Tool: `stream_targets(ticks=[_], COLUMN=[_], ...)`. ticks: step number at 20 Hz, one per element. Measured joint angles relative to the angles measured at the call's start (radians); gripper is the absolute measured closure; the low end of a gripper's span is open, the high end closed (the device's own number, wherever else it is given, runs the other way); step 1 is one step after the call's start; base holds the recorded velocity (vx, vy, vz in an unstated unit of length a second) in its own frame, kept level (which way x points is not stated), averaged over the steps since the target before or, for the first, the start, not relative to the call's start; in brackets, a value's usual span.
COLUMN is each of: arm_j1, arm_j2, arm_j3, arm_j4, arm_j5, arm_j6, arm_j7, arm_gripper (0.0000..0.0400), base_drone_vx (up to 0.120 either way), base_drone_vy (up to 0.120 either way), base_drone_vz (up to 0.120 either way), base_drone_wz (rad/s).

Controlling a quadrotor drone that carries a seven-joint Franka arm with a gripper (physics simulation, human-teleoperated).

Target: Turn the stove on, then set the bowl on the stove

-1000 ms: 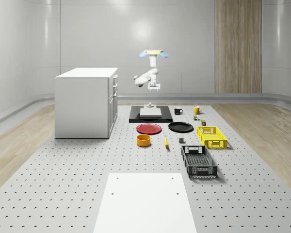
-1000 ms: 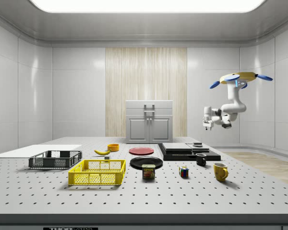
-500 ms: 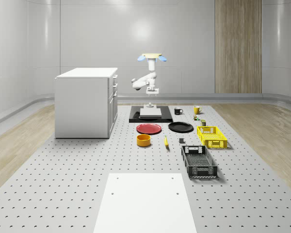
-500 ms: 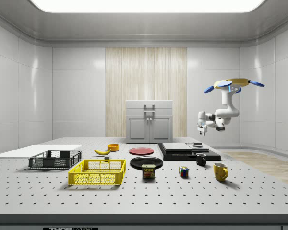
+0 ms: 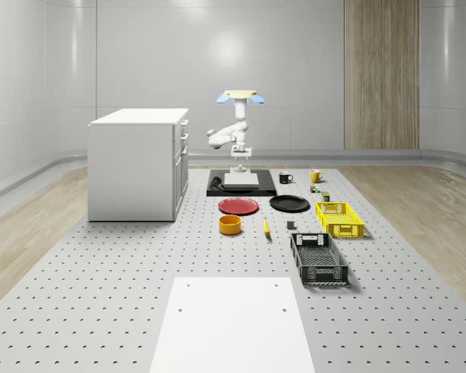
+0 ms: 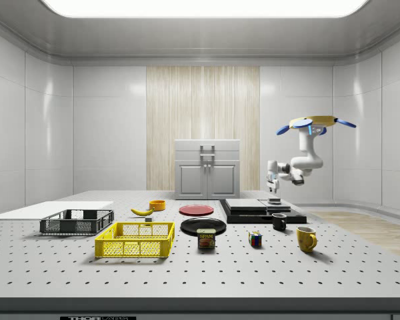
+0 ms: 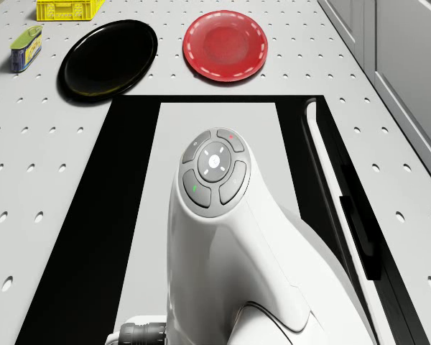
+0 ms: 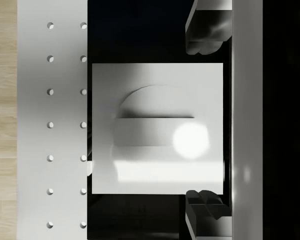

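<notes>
Stove (image 5: 241, 184) sits at the far end of the table, its pale switch block (image 8: 157, 128) directly under my gripper (image 8: 207, 120). Fingers (image 8: 206, 32) spread apart on either side of the block, lined up to press, I'd say. Drone (image 6: 313, 123) hovers over the stove's far edge. Bowl (image 5: 230, 224) waits untouched near the red plate (image 5: 239, 206), well apart from the stove.

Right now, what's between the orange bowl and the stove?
The red plate lies between the bowl and the stove, seen in the whole-scene view.
</notes>
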Motion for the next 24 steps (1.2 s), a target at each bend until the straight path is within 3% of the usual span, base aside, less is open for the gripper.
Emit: stream_targets(ticks=[5, 11, 24], arm_j1=[-0.008, -0.008, -0.068], arm_j2=[-0.023, -0.061, -0.101], arm_j3=[0.007, -0.034, -0.074], arm_j4=[0.002, 0.011, 0.073], arm_j5=[0.012, -0.019, -0.056], arm_j6=[0.021, 0.071, 0.144], arm_j7=[0.007, 0.005, 0.013], arm_gripper=[0.0, 0.0, 0.0], base_drone_vx=[0.0, 0.0, 0.0], base_drone_vy=[0.0, 0.0, 0.0], base_drone_vz=[-0.112, 0.0, 0.0], base_drone_wz=[0.0, 0.0, 0.0])
